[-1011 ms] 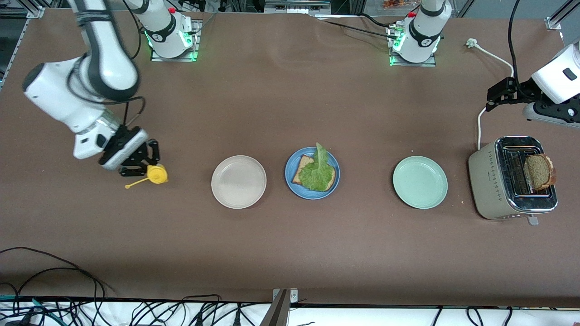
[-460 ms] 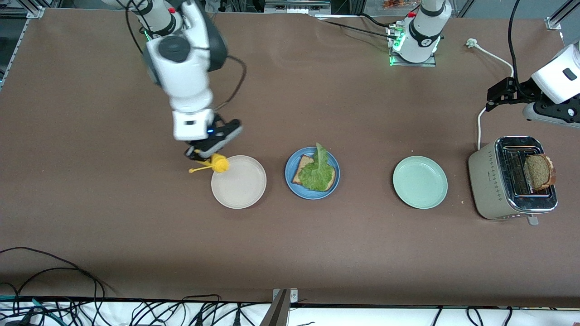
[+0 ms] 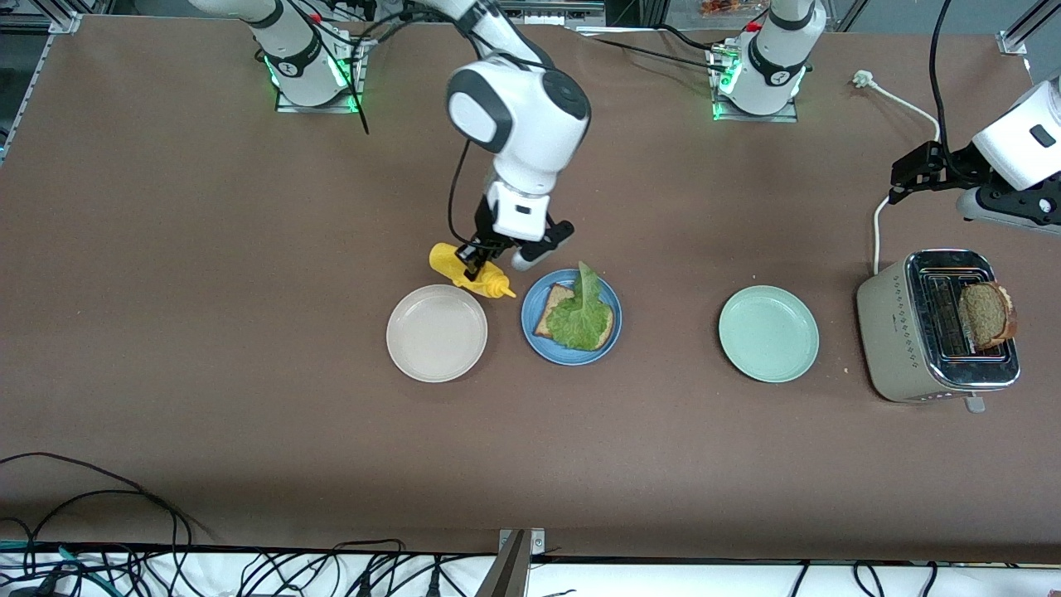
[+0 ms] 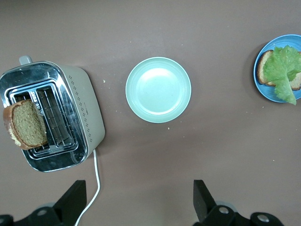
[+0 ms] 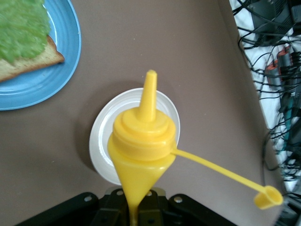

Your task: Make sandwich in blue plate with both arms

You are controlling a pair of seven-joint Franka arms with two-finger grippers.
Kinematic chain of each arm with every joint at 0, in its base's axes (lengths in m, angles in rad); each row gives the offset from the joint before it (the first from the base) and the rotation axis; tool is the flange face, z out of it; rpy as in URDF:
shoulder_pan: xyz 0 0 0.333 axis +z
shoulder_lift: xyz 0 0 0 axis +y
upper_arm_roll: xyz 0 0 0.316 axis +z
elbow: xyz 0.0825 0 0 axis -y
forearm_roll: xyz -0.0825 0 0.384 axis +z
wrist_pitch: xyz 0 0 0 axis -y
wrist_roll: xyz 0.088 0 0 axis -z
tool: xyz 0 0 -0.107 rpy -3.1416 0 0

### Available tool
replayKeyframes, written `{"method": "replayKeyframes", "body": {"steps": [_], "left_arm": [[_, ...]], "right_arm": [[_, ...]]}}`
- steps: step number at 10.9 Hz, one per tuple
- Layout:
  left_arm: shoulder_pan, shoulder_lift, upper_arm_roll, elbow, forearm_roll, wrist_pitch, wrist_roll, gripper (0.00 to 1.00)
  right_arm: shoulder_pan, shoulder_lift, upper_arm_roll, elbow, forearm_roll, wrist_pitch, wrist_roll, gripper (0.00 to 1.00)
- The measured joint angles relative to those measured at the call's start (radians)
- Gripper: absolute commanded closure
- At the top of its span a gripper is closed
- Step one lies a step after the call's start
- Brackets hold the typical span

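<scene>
On the table, a beige plate sits empty. Above its rim, the right gripper has its fingers clamped on a yellow squeeze bottle, nozzle tilted toward the blue plate holding bread and lettuce. Then come a mint-green plate and a toaster with a slice. The left gripper waits above, fingers apart.

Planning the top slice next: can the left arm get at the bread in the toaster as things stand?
Probably yes: the left gripper is open and empty near the toaster, and the bread slice stands up from its slot, uncovered.
</scene>
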Motion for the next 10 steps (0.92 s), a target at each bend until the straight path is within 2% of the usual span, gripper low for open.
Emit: {"method": "replayKeyframes", "body": {"steps": [2,5,7,8,10], "left_arm": [[0.0,0.0,0.0,0.0,0.0,0.0,0.0,0.0],[0.0,0.0,0.0,0.0,0.0,0.0,0.0,0.0],[0.0,0.0,0.0,0.0,0.0,0.0,0.0,0.0],[0.0,0.0,0.0,0.0,0.0,0.0,0.0,0.0],[0.0,0.0,0.0,0.0,0.0,0.0,0.0,0.0]], "right_arm": [[0.022,0.089,-0.001,0.062,-0.106,-0.03,-0.011,0.94],[0.065,0.138,-0.001,0.073,-0.212,-0.065,-0.092,0.94],[0.099,0.182,-0.001,0.074,-0.252,-0.088,-0.119,0.95],[0.111,0.208,-0.001,0.074,-0.268,-0.09,-0.119,1.0],[0.119,0.253,-0.002,0.075,-0.281,-0.089,-0.12,1.0]]}}
